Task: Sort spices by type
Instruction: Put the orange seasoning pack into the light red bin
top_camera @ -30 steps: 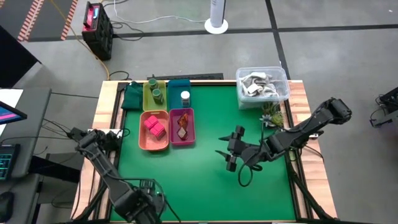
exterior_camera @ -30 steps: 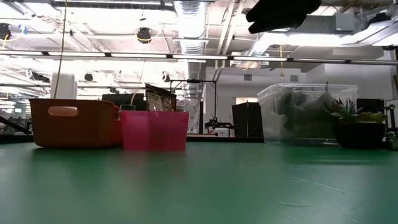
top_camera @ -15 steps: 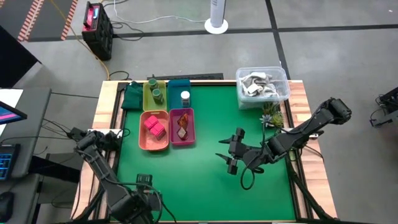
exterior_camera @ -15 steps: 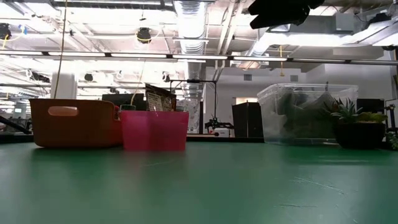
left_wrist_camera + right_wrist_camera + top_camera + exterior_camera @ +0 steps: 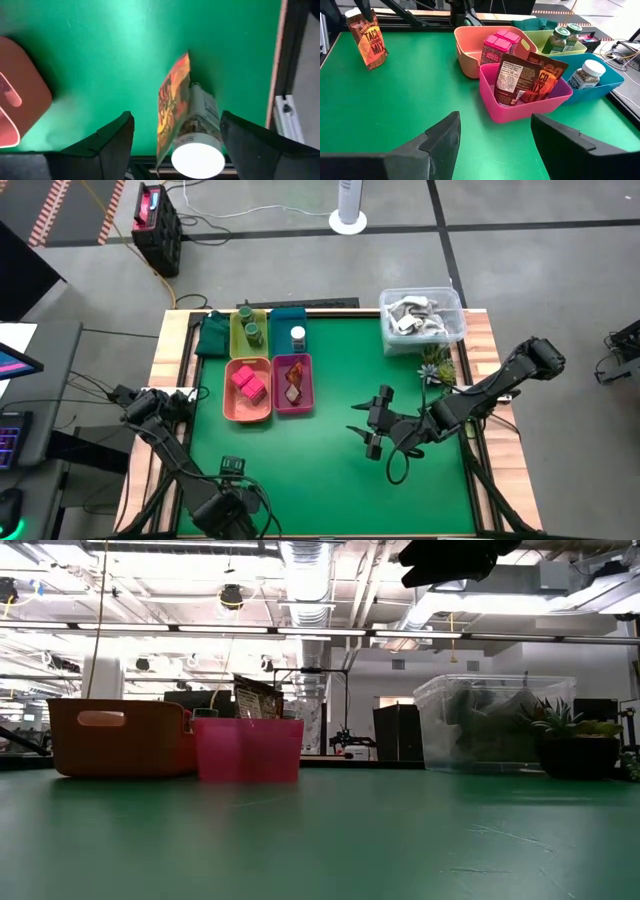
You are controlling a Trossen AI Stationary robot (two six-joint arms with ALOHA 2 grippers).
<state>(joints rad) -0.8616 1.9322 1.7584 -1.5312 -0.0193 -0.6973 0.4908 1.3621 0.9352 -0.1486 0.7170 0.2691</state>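
Surface: we see a green table [image 5: 330, 470] on a grey workshop floor, four small trays grouped at its far left.
Trays: pink-red blocks [image 5: 247, 383] in the orange tray [image 5: 229, 411]; two taco-mix packets [image 5: 527, 80] in the magenta tray [image 5: 540, 107]; dark green jars [image 5: 563, 37] in the yellow-green tray [image 5: 532, 39]; a white-capped jar [image 5: 586, 74] in the blue tray [image 5: 612, 82].
Left gripper [image 5: 175, 135]: fingers spread; a third packet [image 5: 172, 102] and a white-capped jar [image 5: 200, 132] lie between them, contact unclear to us. Only wrist views show these.
Right gripper [image 5: 368, 427]: jaws apart, empty, mid-table.
Surroundings: clear tub [image 5: 421, 319] and small plant [image 5: 435, 363] at the far right.
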